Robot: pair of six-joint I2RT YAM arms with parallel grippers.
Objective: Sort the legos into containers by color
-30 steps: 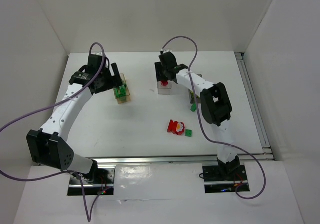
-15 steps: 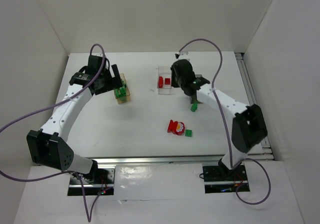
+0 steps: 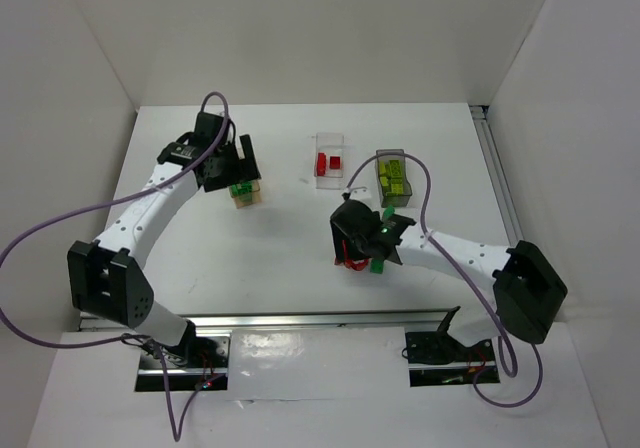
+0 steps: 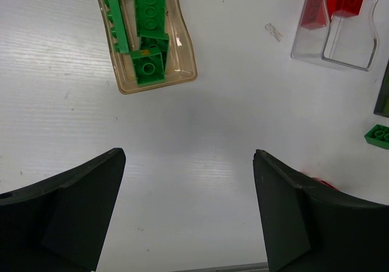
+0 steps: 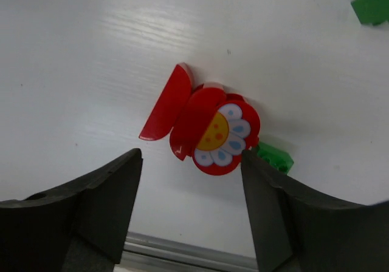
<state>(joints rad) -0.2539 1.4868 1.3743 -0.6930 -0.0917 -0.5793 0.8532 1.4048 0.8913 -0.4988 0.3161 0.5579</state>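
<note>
Left gripper [image 4: 188, 156]: jaws spread and empty; I see it has edged closer above the orange-tan bin [image 4: 180, 71] of dark green legos [image 4: 149, 23].
Clear bin [image 3: 330, 143]: two red bricks [image 3: 328, 162] inside.
Right gripper [image 5: 191, 156]: swung back from that bin; jaws released, straddling the round red piece [image 5: 220, 135] on the tabletop [image 5: 91, 53].
Meaning: I judge that drop finished and the next red pick starting.

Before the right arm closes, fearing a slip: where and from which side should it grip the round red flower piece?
From straight above, across its rim: the flower piece lies flat, face up. A red curved piece crowds its left, a green brick its lower right, so the jaws likely fit on its upper and lower edges in the right wrist view.
</note>
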